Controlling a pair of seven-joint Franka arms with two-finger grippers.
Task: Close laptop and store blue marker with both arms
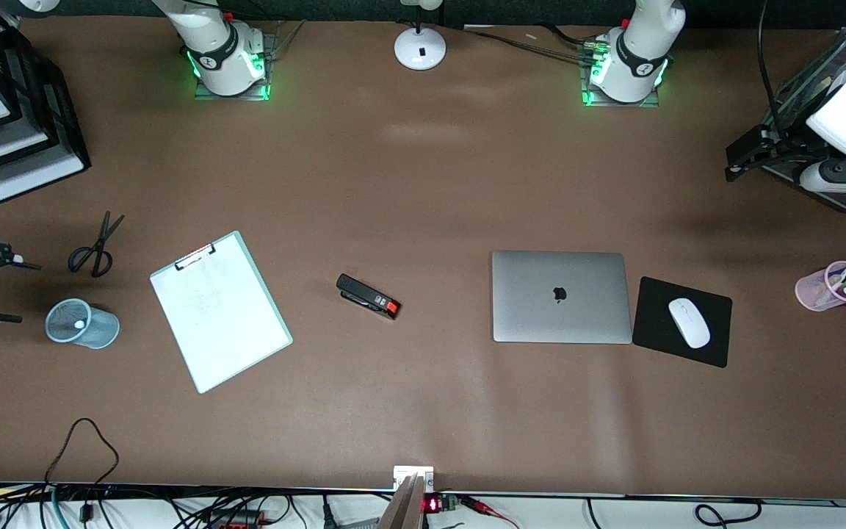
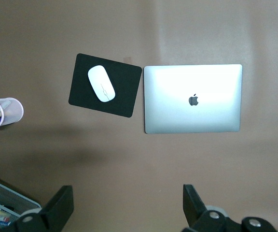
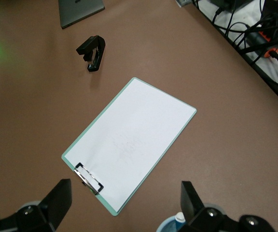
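The laptop (image 1: 561, 297) lies shut on the table (image 1: 423, 184), lid up with the dark logo showing. The mouse pad (image 1: 709, 345) sits just beside it toward the left arm's end, carrying a white mouse (image 1: 689, 322); the pink cup (image 1: 827, 288) of pens stands well past that. Toward the right arm's end from the laptop come the stapler (image 1: 368, 297), then the clipboard (image 1: 220, 310), then the scissors (image 1: 96, 246) and the blue mesh cup (image 1: 82, 324). A small white-tipped blue object stands in that mesh cup; I cannot tell if it is the marker.

The right gripper (image 3: 124, 203) hangs over the mesh cup, fingers spread and empty. The left gripper (image 2: 128, 205) hangs over the table, near the laptop and mouse pad, fingers spread and empty.
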